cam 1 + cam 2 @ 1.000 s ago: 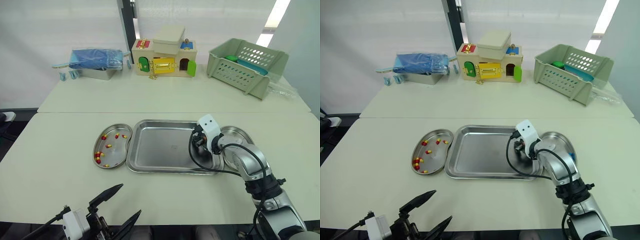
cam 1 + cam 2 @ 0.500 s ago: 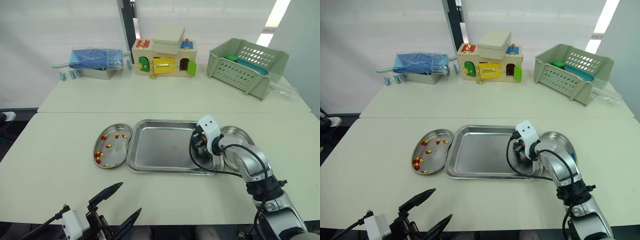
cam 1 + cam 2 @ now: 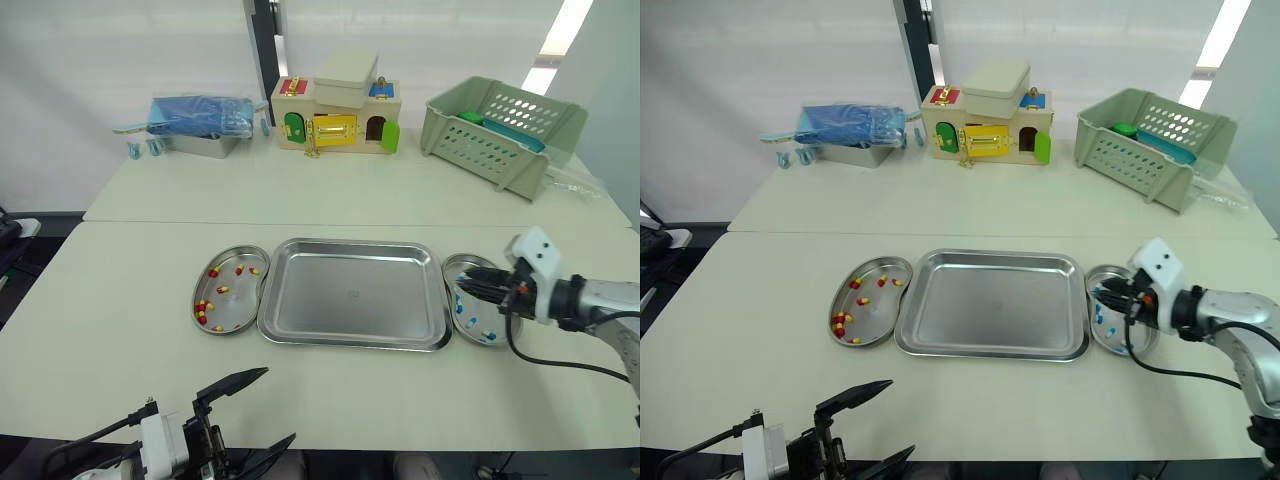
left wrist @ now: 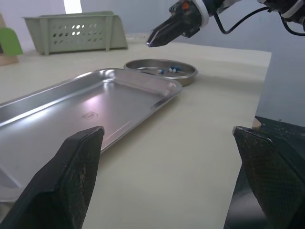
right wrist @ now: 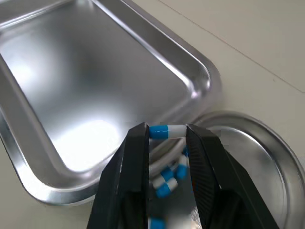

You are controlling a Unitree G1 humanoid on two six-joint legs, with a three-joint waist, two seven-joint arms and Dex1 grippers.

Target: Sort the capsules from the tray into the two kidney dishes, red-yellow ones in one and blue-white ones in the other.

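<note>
Just to the right of the tray (image 3: 350, 300), the right gripper (image 3: 466, 287) hangs above the right kidney dish (image 3: 468, 259). Its arm reaches in almost level from the outer side, with the black fingers pointing back toward the tray. The fingers are closed to a narrow gap and pinch one blue-white capsule (image 5: 167, 130) crosswise between their tips. The capsule is held clear of the metal, above the dish's edge nearest the tray. More blue-white capsules (image 5: 167, 175) lie loose in that dish below it. On the tray's other side, touching its rim, the left kidney dish (image 3: 240, 296) holds a scatter of red-yellow capsules (image 3: 203, 311). The left gripper (image 3: 255, 415) sits low at the near edge of the bench (image 3: 100, 330), well apart from the tray. Its two fingers are spread wide with nothing between them, and they point across the bench toward the tray.
</note>
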